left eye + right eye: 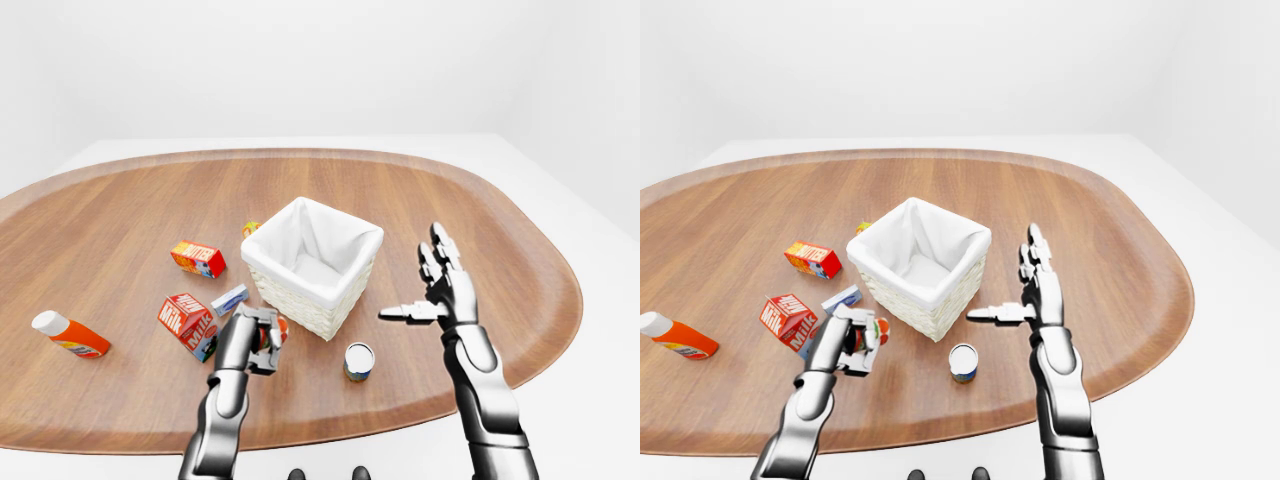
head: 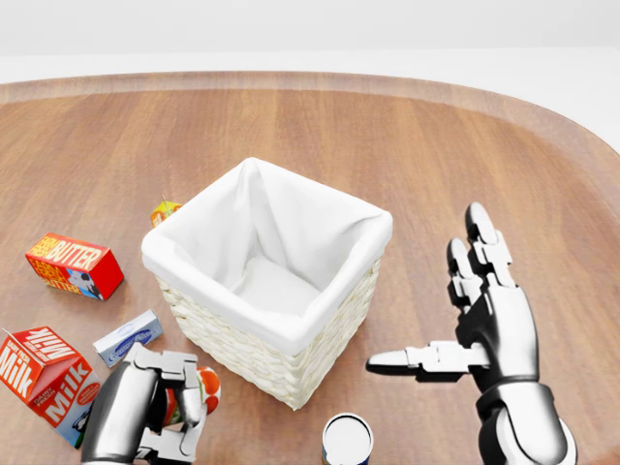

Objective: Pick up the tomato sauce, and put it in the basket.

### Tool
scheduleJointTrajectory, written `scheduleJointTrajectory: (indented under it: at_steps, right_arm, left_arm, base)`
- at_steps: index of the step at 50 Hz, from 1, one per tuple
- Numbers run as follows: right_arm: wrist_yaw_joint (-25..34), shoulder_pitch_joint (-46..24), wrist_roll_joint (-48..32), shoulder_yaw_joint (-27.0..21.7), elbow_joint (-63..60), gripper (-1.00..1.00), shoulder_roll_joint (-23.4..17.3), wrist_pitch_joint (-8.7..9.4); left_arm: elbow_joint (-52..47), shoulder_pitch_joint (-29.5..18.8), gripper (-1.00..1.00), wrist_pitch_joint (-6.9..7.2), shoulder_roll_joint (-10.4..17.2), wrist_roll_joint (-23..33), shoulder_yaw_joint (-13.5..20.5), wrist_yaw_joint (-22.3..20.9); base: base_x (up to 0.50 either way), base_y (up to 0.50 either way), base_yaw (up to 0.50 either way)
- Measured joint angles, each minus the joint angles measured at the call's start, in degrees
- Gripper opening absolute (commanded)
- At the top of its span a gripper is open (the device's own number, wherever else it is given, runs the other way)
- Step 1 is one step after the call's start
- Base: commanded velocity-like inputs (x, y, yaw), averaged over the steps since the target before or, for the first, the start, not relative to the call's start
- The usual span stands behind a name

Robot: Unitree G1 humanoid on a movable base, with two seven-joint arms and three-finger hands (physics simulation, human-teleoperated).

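The left hand (image 2: pixel 145 412) is seen with its fingers (image 2: pixel 189 392) curled snug round the tomato sauce (image 2: pixel 206 387), a small red and white can, gripped just beside the near-left corner of the basket (image 2: pixel 291 334), close to the table's near edge. The right hand (image 2: pixel 484 329) is held up with fingers spread wide and thumb stuck out sideways, gripping nothing, over the table (image 1: pixel 480 220) to the basket's right. A blue-banded tin (image 1: pixel 359 361) is stood just below the basket. A small blue box (image 2: pixel 127 337), a milk carton (image 2: pixel 46 380) and a butter box (image 2: pixel 75 264) are scattered left of the basket, an orange bottle (image 1: pixel 70 335) is lying out by the left edge.
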Motion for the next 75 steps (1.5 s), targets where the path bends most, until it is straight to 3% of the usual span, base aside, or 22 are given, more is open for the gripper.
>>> scheduleJointTrajectory:
  at_steps: [60,75]
  right_arm:
    - [-0.11,-0.24,-0.16,0.11,1.04,1.0,0.03,0.0]
    - [-0.24,-0.63,0.03,-0.1,1.17,1.0,-0.13,0.0]
  left_arm:
    - [-17.66,3.98,-1.0,0.01,-0.92,-2.07,0.14,-6.63]
    - [-21.34,4.14,-1.0,1.41,-1.03,-2.54,0.41,-8.03]
  base:
    - [0.0,0.0,0.0]
    - [0.0,0.0,0.0]
